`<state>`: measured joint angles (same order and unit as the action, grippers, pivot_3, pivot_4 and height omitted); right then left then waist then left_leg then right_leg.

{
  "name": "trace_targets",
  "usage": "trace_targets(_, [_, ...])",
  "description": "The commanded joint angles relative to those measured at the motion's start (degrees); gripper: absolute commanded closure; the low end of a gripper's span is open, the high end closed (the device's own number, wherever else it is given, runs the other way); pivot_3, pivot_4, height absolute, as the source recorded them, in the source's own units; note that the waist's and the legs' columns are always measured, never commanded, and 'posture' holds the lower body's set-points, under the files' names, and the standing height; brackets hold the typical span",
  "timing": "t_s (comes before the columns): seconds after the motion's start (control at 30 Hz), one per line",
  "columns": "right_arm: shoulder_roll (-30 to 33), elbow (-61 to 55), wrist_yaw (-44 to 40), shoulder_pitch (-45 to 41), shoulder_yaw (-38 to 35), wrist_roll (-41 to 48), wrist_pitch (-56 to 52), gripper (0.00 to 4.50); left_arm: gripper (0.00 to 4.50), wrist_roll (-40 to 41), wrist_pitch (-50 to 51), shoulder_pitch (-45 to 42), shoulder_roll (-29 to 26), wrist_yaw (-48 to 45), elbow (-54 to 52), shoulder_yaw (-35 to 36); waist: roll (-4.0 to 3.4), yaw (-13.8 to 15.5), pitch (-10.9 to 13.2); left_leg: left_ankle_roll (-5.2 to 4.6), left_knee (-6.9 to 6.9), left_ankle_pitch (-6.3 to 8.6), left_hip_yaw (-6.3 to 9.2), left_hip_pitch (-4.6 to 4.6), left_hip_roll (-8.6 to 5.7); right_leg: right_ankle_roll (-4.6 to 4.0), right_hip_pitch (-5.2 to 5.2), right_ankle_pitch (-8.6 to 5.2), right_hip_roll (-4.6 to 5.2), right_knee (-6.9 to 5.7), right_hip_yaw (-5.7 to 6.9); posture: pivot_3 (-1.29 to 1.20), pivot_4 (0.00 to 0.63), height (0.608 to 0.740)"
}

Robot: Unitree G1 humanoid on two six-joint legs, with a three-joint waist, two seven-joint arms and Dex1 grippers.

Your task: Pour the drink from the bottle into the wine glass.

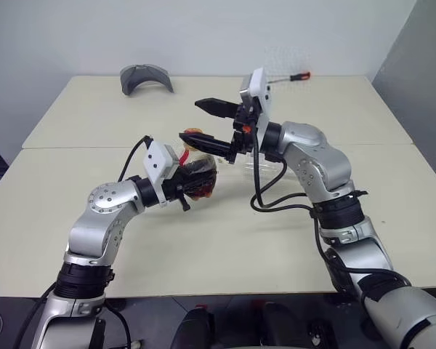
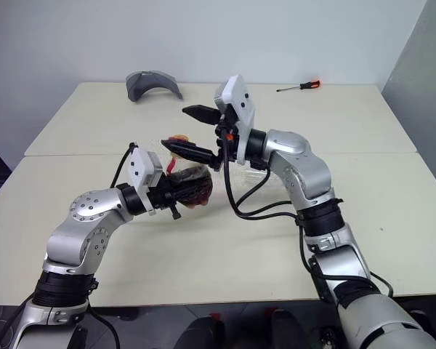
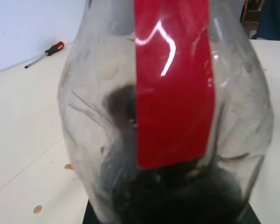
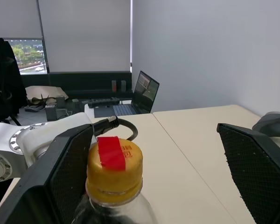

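A: At centre frame the bottle (image 2: 192, 183) is held clamped in the left gripper (image 2: 176, 190), so the yellow cap (image 4: 114, 164) is presented.

B: The right gripper (image 1: 207, 123) is spread wide around that cap, nothing gripped; unscrewing is judged next. The wine glass can't be made out.

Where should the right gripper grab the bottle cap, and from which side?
Probably around the ribbed side wall of the yellow cap, coming from the robot's right. The left gripper holds the bottle with its neck up, and the open right gripper already straddles the cap, one finger beside it.
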<state>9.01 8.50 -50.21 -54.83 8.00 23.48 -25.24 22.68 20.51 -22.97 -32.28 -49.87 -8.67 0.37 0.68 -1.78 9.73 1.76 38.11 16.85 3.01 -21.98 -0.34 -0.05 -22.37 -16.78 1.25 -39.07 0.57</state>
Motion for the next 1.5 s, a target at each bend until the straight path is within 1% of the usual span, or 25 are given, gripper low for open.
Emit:
trace_targets(0.03, [1.49, -1.3, 0.16, -0.02, -1.51, 0.06, 0.01, 0.0, 3.74, 0.47, -1.98, -1.2, 0.22, -0.07, -2.07, 0.91, 0.0, 0.01, 0.0, 0.0, 0.0, 0.0, 0.0, 0.0, 0.0, 0.0, 0.0, 0.0, 0.0, 0.0, 0.0, 0.0, 0.15, 0.74])
trace_targets(0.57, [8.09, -0.68, -2.47, 1.73, -2.45, -0.3, 0.47, 0.0, 3.74, 0.43, -2.51, -1.13, 0.34, -0.21, -1.5, 0.98, 0.0, 0.07, 0.0, 0.0, 0.0, 0.0, -0.01, -0.01, 0.0, 0.0, 0.01, 0.0, 0.0, 0.01, -0.01, 0.0, 0.15, 0.74])
trace_targets(0.77, [9.44, -0.7, -3.13, 2.5, -2.39, 0.06, 0.28, 0.0, 3.74, 0.39, -2.9, -1.42, 0.47, -0.34, -1.02, 0.75, 0.0, 0.03, 0.0, -0.01, 0.0, 0.01, -0.02, -0.01, 0.0, 0.0, 0.0, 0.0, 0.0, 0.0, -0.01, 0.0, 0.15, 0.74])
trace_targets(0.93, [10.62, -2.55, -8.43, 4.05, -1.77, 3.78, -3.81, 0.0, 3.74, -0.03, -3.29, -1.6, 0.76, -0.46, -0.62, 0.76, 0.0, 0.11, 0.0, -0.01, 0.01, 0.01, -0.01, -0.01, 0.0, 0.0, 0.02, 0.0, 0.0, 0.02, 0.0, 0.0, 0.15, 0.74])
trace_targets(1.0, [9.94, -5.24, -9.51, 4.34, -1.94, 6.89, -7.02, 0.0, 3.74, 0.01, -3.31, -1.44, 0.71, -0.55, -0.76, 0.77, 0.0, 0.1, 0.0, -0.01, 0.01, 0.01, -0.01, -0.02, 0.0, 0.0, 0.02, 0.0, 0.0, 0.03, 0.0, 0.0, 0.15, 0.74])
trace_targets(1.1, [8.43, -8.06, -8.68, 3.93, -2.53, 10.24, -11.13, 0.0, 3.74, -0.12, -3.58, -1.3, 0.64, -0.59, -0.81, 0.81, 0.0, -0.11, 0.0, -0.02, -0.01, 0.01, -0.01, 0.0, 0.02, 0.0, 0.0, 0.0, -0.01, 0.0, 0.0, 0.0, 0.15, 0.74])
trace_targets(1.33, [4.59, -6.81, -4.64, 0.21, -2.95, 9.81, -11.21, 0.0, 3.74, -0.08, -3.33, -1.05, 0.71, -0.3, -1.34, 0.91, 0.0, 0.1, 0.0, -0.01, 0.03, 0.01, 0.02, 0.0, 0.0, 0.0, 0.02, 0.0, 0.0, 0.01, 0.01, 0.0, 0.15, 0.74])
trace_targets(1.5, [2.37, -5.51, -4.03, -1.62, -2.29, 9.03, -10.06, 0.0, 3.74, 0.09, -3.01, -1.03, 0.69, -0.32, -1.75, 0.82, 0.0, 0.09, 0.0, 0.0, 0.01, 0.0, 0.02, -0.01, 0.0, 0.0, 0.01, 0.0, 0.0, 0.02, 0.02, 0.0, 0.15, 0.74])
